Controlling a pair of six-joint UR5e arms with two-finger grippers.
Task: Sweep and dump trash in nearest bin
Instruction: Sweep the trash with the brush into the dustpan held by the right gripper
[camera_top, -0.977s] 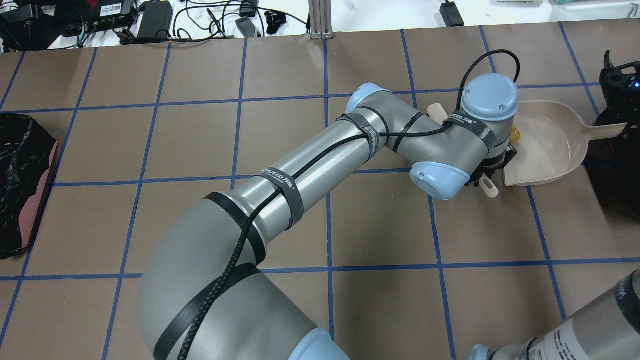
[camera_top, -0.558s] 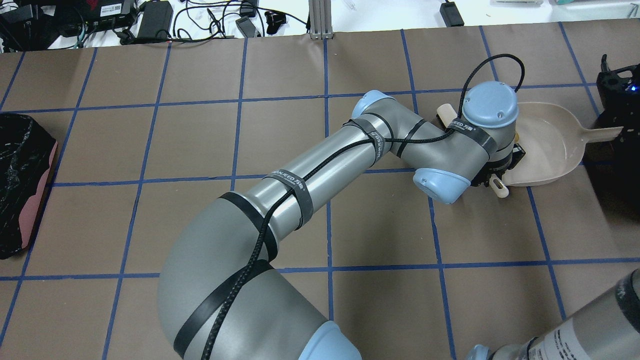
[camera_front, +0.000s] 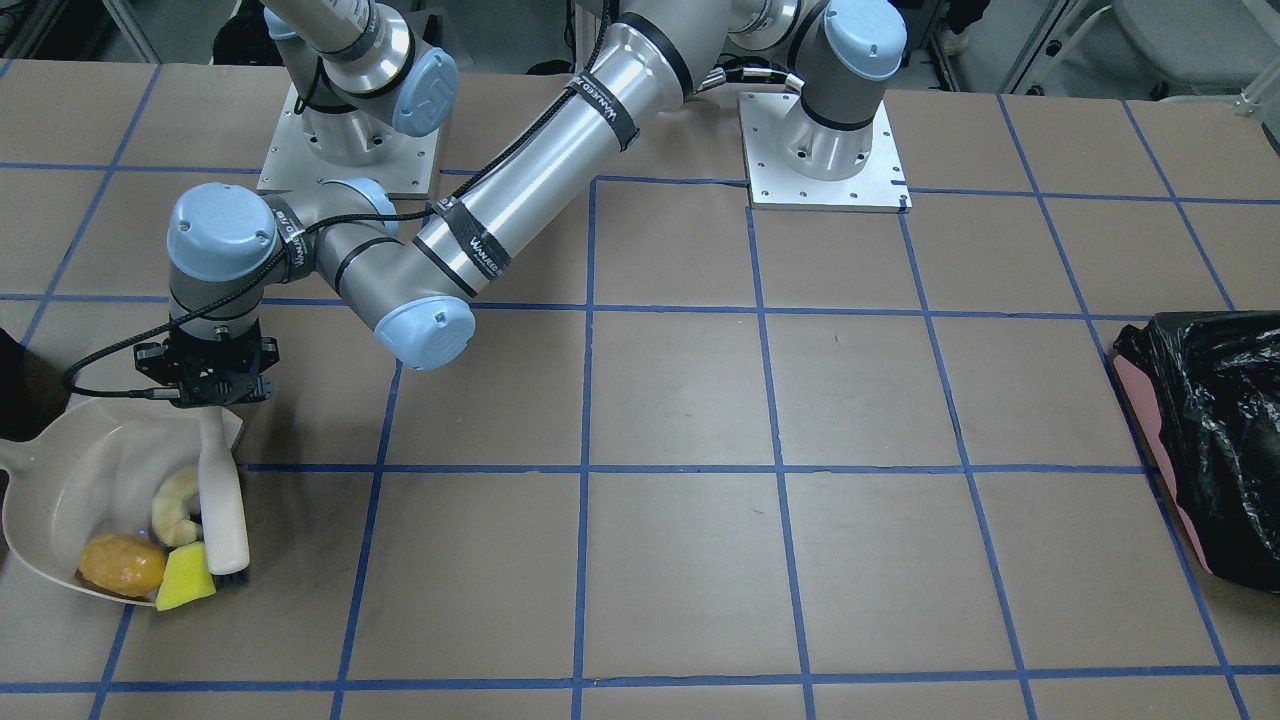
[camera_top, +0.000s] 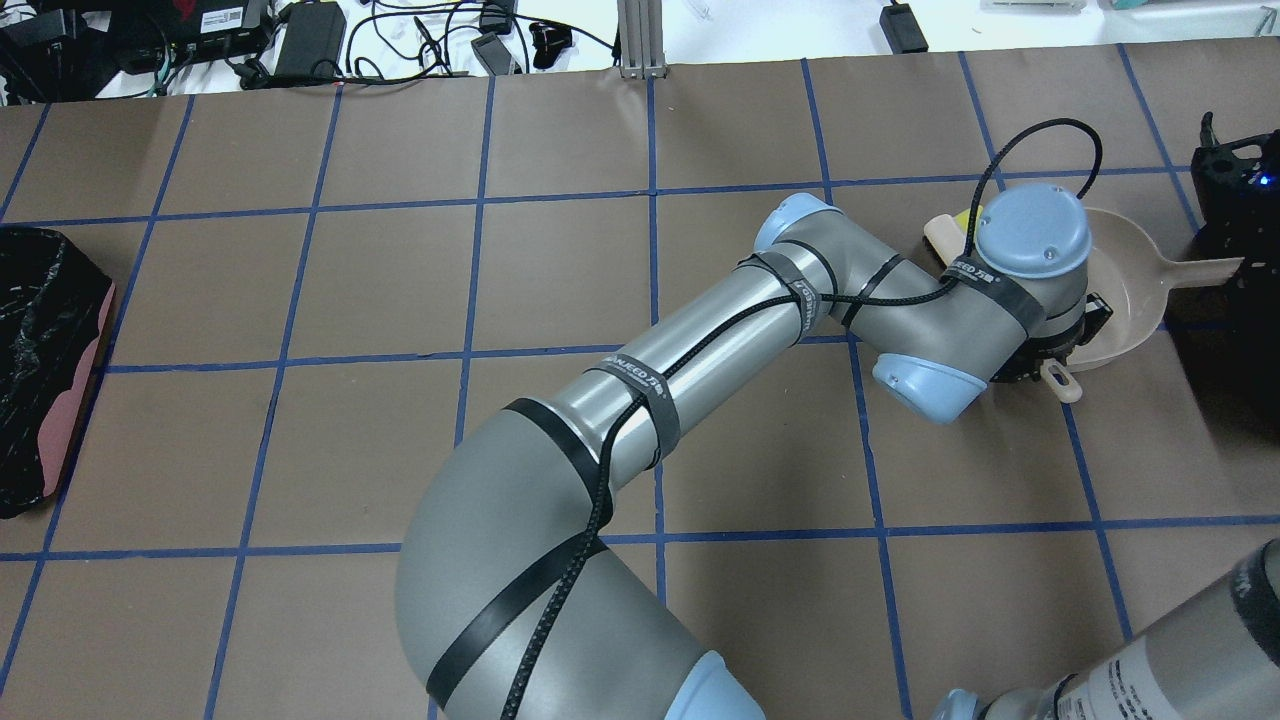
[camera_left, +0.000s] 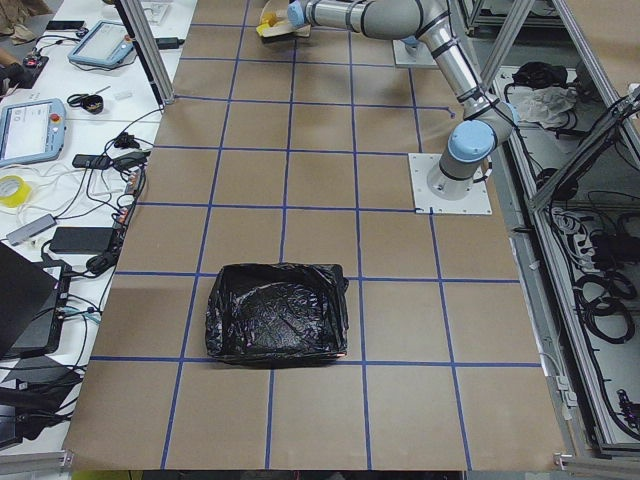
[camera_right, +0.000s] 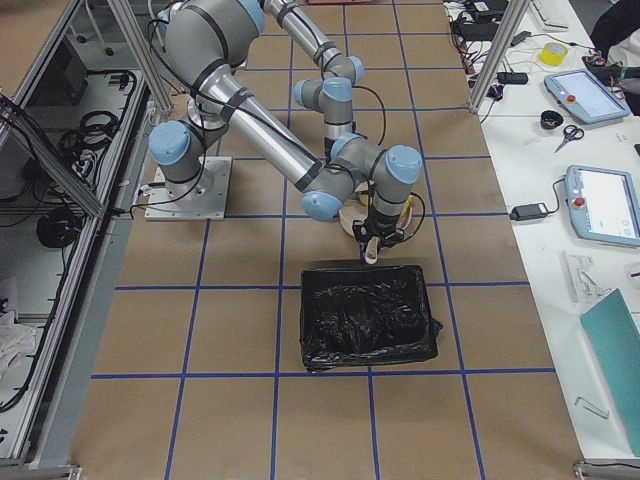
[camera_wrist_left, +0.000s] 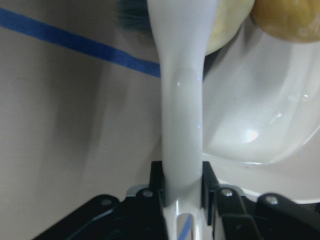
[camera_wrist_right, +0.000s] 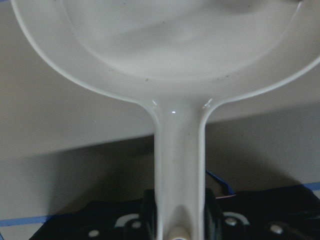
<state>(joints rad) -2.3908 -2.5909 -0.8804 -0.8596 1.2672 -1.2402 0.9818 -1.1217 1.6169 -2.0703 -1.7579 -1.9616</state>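
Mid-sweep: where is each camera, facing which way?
Front: across the table, facing the bases; left arm at the dustpan.
Overhead: behind the bases, looking forward; left arm.
Left side: left end, black-bagged bin near; left arm beyond.
Right side: right end, bin near; right arm nearest.
Left wrist: along the brush; left gripper.
Right wrist: along the dustpan; right gripper.
Both wrists see the dustpan.

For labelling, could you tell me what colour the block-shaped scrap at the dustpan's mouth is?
The block is yellow-green, clearest in the exterior front-facing view.
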